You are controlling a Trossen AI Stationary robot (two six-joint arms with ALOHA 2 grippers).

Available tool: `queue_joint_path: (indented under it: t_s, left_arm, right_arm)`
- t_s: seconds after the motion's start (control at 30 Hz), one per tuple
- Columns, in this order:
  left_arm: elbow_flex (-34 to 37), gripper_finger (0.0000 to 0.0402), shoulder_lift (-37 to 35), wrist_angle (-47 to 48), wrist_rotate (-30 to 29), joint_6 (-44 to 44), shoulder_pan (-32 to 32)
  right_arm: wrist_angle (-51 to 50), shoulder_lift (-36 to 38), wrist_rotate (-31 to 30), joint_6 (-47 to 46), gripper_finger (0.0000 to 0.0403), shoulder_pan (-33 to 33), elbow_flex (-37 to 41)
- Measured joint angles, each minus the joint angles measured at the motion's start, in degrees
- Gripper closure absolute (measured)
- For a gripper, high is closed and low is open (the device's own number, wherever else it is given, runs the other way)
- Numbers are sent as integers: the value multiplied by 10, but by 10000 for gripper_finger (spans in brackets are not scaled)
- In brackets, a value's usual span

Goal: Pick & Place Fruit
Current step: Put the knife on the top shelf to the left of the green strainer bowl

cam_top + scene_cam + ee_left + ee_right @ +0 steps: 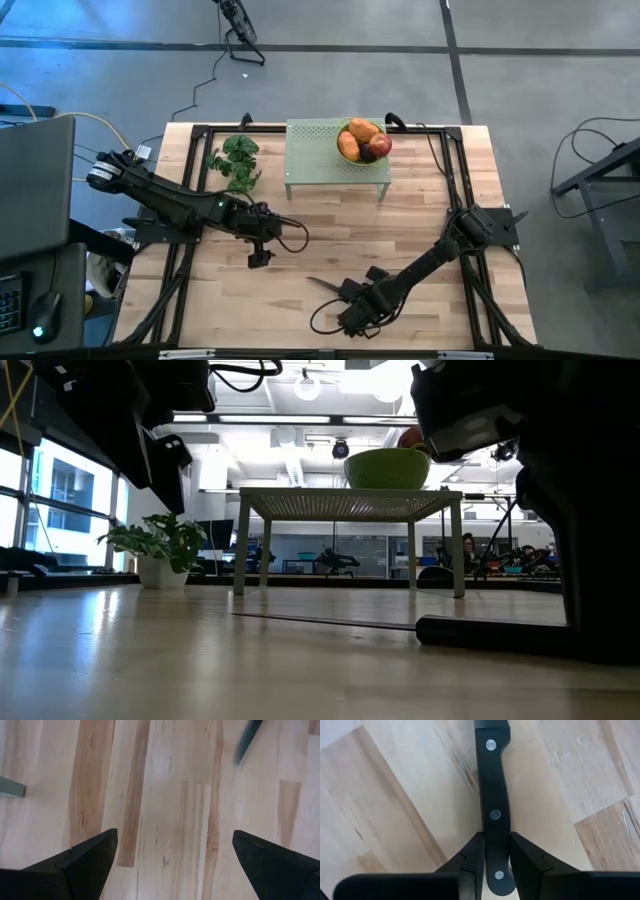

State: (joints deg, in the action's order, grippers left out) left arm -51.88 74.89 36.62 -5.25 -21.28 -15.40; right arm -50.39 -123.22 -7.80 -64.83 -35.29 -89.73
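Fruit (363, 141) sits heaped in a green bowl (387, 468) on the small green perforated stand (315, 155) at the far side of the desk (330, 240), yet the right pincer (496, 852) is down at the near edge, its fingers pinched against the tail end of the black-handled knife (493, 795), which lies flat on the wood. To lift it cleanly the grip should stay square across the handle and rise straight up, since so rearward a hold may let the blade droop. The left pincer (172, 857) hangs wide open and empty over bare boards near the middle.
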Motion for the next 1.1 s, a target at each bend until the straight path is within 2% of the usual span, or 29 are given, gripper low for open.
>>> queue_joint_path:
  t_s: [0.3, 0.57, 1.1]
  left_arm:
    - [0, 13, 0, 22, 1, 0, 0]
    - [0, 13, 0, 26, 35, 3, 0]
    - [0, 13, 0, 45, 35, 4, 0]
  right_arm:
    - [1, 0, -1, -25, 336, 0, 0]
    - [6, 2, 2, -27, 336, -4, 1]
    - [17, 3, 9, -31, 335, -8, 1]
